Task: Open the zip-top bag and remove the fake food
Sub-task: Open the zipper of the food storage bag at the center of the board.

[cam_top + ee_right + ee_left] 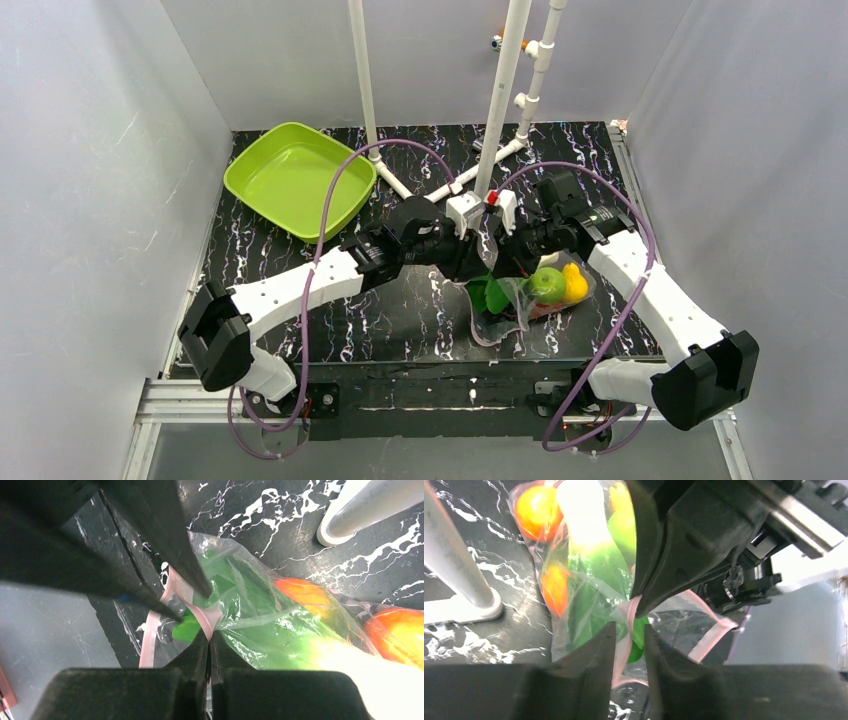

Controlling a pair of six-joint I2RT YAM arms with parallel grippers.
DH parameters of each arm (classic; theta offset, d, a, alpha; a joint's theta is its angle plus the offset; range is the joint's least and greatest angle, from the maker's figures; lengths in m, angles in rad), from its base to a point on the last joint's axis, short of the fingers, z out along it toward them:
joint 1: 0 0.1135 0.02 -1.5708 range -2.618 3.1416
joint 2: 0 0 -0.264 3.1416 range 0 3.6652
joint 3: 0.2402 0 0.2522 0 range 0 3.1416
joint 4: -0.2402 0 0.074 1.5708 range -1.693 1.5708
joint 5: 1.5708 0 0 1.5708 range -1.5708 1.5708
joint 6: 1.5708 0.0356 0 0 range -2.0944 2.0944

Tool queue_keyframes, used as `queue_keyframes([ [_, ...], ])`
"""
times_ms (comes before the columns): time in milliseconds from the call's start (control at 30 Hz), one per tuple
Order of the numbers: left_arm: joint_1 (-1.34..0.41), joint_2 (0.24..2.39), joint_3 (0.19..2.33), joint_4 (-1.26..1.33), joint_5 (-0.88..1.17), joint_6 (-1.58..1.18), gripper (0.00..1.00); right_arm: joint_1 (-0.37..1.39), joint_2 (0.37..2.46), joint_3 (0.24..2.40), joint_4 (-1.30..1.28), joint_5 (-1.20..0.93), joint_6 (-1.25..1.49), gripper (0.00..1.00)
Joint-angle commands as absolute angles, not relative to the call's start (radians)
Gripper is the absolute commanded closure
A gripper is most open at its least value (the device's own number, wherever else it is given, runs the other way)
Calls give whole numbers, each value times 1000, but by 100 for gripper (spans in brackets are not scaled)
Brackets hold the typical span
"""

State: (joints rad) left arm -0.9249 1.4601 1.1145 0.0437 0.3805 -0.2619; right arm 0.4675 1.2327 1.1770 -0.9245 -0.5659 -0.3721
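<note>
The clear zip-top bag (505, 318) lies on the black marbled table right of centre, its pink zip strip (713, 634) partly spread. Inside it is fake food: a green apple (547, 285), a yellow pear (576, 282), oranges (536, 510) and a green-white leafy vegetable (591, 550). My right gripper (210, 636) is shut on a fold of the pink strip (202, 617) at the bag's mouth. My left gripper (630, 632) faces it. Its jaws stand a little apart on either side of the same strip, not pressed on it. Both grippers meet above the bag's mouth (487, 262).
A lime-green square tray (290, 180) sits at the back left. White PVC pipes (500, 110) rise from feet on the table just behind the grippers, and one foot (461, 607) is close to the bag. Grey walls enclose the table.
</note>
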Motion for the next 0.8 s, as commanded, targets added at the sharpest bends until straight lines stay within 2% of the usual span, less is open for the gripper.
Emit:
queue_keyframes([
  [0, -925, 1350, 1115, 12, 365, -335, 60, 420, 1182, 1142, -839, -658, -316, 99],
  [67, -926, 1280, 1070, 38, 368, -395, 40, 412, 1171, 1117, -821, -690, -313, 99],
  [100, -926, 1240, 1038, 58, 365, -426, 34, 411, 1169, 1105, -813, -708, -311, 99],
  [200, -928, 1129, 946, 127, 353, -528, 25, 410, 1171, 1090, -802, -740, -311, 99],
  [400, -1026, 1118, 864, 237, 276, -612, 24, 410, 1189, 1097, -812, -769, -319, 99],
  [600, -1185, 1163, 879, 205, -58, -504, 23, 396, 1176, 1075, -805, -789, -322, 99],
  [767, -1203, 1194, 859, 234, -140, -524, 22, 389, 1174, 1072, -807, -807, -332, 99],
])
